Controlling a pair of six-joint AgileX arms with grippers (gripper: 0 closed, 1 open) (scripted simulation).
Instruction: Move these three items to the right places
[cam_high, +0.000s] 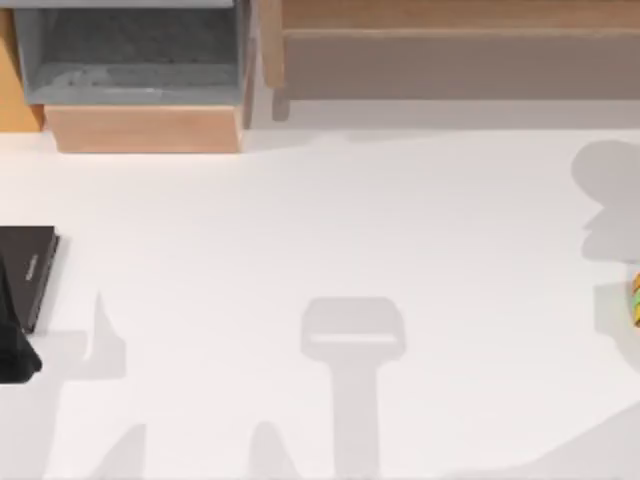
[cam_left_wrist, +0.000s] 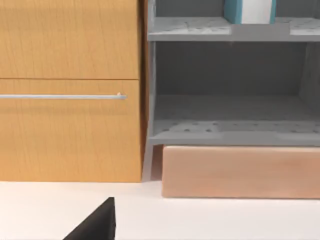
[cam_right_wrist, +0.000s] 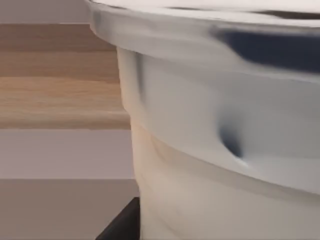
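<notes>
A teal-covered book (cam_left_wrist: 249, 11) with white page edges stands upright on the upper grey shelf in the left wrist view. A small orange-yellow-green object (cam_high: 635, 296) lies at the table's far right edge, cut off by the frame. A black part of my left gripper (cam_left_wrist: 95, 225) shows low in the left wrist view, facing the shelf unit from a distance, with a dark piece of that arm (cam_high: 15, 355) at the table's left edge. A black part of my right gripper (cam_right_wrist: 122, 225) sits close against a big white vessel (cam_right_wrist: 215, 150).
A flat black slab (cam_high: 28, 270) lies at the left edge. A grey shelf unit (cam_high: 130, 60) on a pale wooden base (cam_high: 145, 128) stands at the back left, beside an orange wooden drawer front (cam_left_wrist: 70, 100) with a bar handle. A wooden cabinet (cam_high: 450, 50) spans the back right.
</notes>
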